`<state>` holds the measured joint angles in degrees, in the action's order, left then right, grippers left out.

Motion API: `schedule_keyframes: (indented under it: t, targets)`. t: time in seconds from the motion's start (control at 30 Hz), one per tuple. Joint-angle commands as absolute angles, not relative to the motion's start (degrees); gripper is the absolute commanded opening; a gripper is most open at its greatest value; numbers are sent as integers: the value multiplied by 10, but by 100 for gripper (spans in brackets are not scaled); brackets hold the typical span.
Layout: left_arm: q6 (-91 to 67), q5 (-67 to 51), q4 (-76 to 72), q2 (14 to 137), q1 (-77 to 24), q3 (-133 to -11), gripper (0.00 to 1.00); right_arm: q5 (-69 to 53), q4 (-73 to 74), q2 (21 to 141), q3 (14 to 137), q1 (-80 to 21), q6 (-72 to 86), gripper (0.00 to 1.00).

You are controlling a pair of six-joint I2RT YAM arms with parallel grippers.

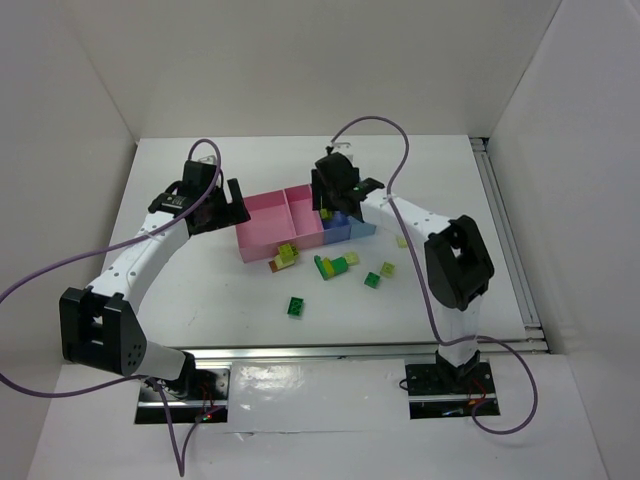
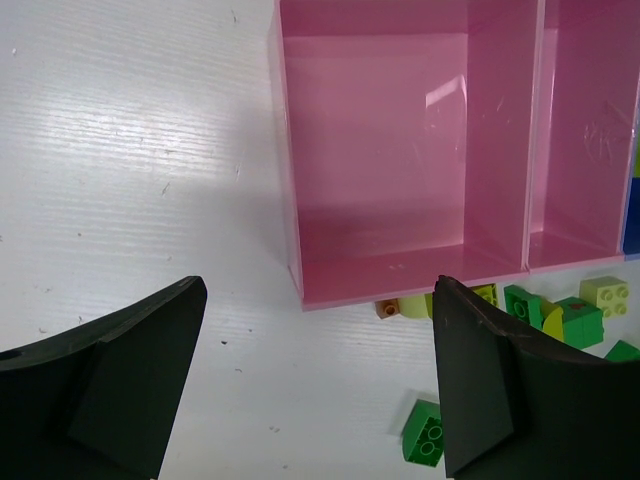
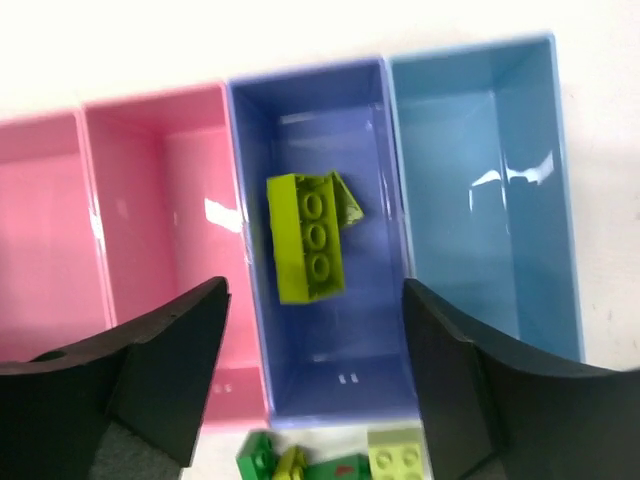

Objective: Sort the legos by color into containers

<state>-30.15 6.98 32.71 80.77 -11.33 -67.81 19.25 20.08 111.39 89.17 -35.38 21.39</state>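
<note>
Progress looks pretty early tbh: a lime brick and a smaller olive piece lie in the periwinkle compartment under the right pincer, jaws apart and empty, the left pincer gapes wide by the bare pink compartment, and the other legos sit out on the counter.

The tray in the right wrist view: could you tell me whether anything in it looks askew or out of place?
Only slightly: the lime brick in the periwinkle compartment is a little skewed to the walls, a smaller olive piece tucked against its corner. Nothing looks spilled or damaged.
</note>
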Motion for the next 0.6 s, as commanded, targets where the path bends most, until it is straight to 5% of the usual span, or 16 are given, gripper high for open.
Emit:
schedule_keyframes:
  t: [0.0,0.1,0.27,0.47,0.57]
  targets:
    - [-295,65,330,802,-110,-681,95,221,182,1023,850,-356,217,75]
    - [-295,65,330,802,-110,-681,95,244,174,951,767,-374,228,63]
    - [-295,60,324,802,-110,-676,95,294,214,862,622,-358,327,61]
    - [-295,49,319,807,-110,-676,94,241,237,842,557,-238,346,85]
    - [-295,44,319,807,-110,-676,94,226,257,876,577,-205,363,90]
